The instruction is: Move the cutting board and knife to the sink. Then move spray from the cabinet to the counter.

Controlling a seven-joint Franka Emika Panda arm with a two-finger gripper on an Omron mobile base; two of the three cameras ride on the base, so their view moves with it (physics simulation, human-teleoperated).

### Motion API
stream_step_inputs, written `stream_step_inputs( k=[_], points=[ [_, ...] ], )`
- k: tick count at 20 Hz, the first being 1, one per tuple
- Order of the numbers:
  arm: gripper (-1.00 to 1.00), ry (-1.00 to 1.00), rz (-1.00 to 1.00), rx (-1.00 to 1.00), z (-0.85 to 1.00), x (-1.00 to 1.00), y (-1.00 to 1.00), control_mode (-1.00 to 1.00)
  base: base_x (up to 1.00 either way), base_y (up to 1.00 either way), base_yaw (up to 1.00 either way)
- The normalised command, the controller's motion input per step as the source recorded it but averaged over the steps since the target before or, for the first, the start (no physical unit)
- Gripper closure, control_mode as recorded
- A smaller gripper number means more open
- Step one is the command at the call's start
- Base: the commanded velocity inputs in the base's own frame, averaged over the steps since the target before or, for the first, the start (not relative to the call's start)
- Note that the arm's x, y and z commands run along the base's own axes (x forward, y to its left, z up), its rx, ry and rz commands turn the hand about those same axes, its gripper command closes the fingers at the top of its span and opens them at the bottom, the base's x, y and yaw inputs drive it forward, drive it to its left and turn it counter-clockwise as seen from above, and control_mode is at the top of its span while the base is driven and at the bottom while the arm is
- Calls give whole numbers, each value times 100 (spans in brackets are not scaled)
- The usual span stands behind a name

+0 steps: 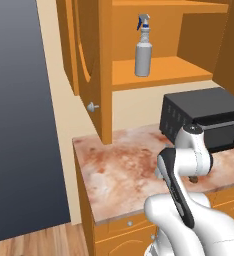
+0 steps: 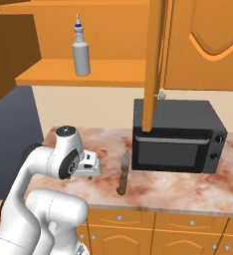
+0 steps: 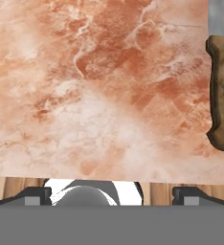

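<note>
Knife (image 2: 123,173) lies flat on the counter (image 1: 119,175) just left of the microwave (image 2: 175,137), handle toward the front edge. I see my gripper (image 3: 112,194) spread wide, empty, over bare stone beside it.

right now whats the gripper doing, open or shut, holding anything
gripper: open, holding nothing, over the bare counter with the knife lying off to one side.
</note>
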Motion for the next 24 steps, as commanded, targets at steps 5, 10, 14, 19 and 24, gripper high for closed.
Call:
stream_step_inputs(
  k=[5,10,14,19,24],
  points=[
    [-100,0,0,0,0,0,0,100,0,0,0],
    [-100,0,-4,0,0,12,-10,-100,1,0,0],
    [-100,0,-13,0,0,27,-28,-100,0,0,0],
    [-100,1,-14,0,0,40,-26,-100,0,0,0],
    [-100,13,-12,0,-1,43,-31,-100,0,0,0]
  ],
)
